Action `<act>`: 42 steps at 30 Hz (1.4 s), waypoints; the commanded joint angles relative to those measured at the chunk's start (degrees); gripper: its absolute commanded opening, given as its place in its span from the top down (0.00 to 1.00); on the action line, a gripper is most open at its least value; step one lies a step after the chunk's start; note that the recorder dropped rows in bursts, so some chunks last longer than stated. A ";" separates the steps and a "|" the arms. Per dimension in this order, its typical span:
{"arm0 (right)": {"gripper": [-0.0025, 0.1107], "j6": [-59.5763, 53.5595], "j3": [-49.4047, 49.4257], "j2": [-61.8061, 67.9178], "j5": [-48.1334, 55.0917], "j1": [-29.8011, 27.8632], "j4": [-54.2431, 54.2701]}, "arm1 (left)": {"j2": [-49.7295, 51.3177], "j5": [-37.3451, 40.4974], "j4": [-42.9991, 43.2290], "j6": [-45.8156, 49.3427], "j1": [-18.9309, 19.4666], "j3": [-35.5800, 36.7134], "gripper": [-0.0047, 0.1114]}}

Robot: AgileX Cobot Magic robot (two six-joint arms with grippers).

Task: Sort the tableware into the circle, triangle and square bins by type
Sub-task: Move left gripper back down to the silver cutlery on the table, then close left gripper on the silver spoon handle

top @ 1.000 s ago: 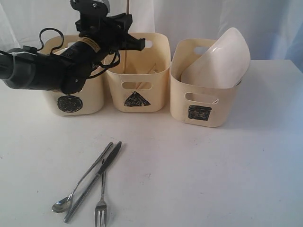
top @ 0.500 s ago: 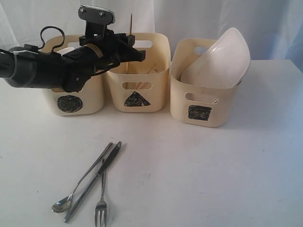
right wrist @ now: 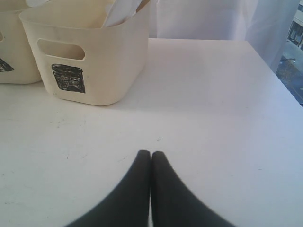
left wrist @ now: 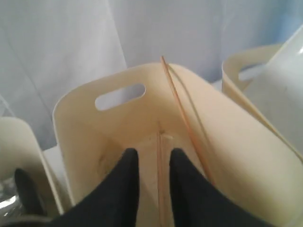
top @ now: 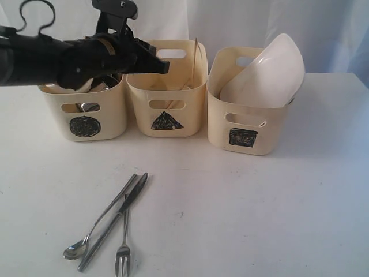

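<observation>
Overhead, hovered at the triangle bin (top: 167, 109) with left gripper (left wrist: 150, 156) parted, chopsticks (left wrist: 182, 113) loose inside; held right gripper (right wrist: 151, 153) clenched, empty.

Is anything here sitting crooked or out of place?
The white plate stands tilted on edge, jutting above the cream plastic tub marked with a square. A wooden chopstick leans in the triangle-marked tub, poking over its rim.
</observation>
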 commanded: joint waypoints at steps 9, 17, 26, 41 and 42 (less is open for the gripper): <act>0.98 1.21 0.39 -0.24 -0.35 -0.24 0.11 | -15.90 52.78 -0.01 7.85 0.06 -0.06 0.96; 0.98 1.33 0.39 -0.24 -0.35 -0.24 0.11 | -17.83 60.76 -11.74 17.44 0.06 6.98 0.96; 0.98 1.33 0.39 -0.24 -0.35 -0.24 0.11 | -15.40 60.77 -19.35 21.84 0.06 12.84 0.85; 0.98 1.33 0.39 -0.24 -0.35 -0.24 0.11 | -5.01 61.30 -19.37 20.68 0.06 12.84 0.59; 0.98 1.33 0.39 -0.24 -0.35 -0.24 0.11 | -4.32 61.30 -19.37 20.68 0.06 12.84 0.59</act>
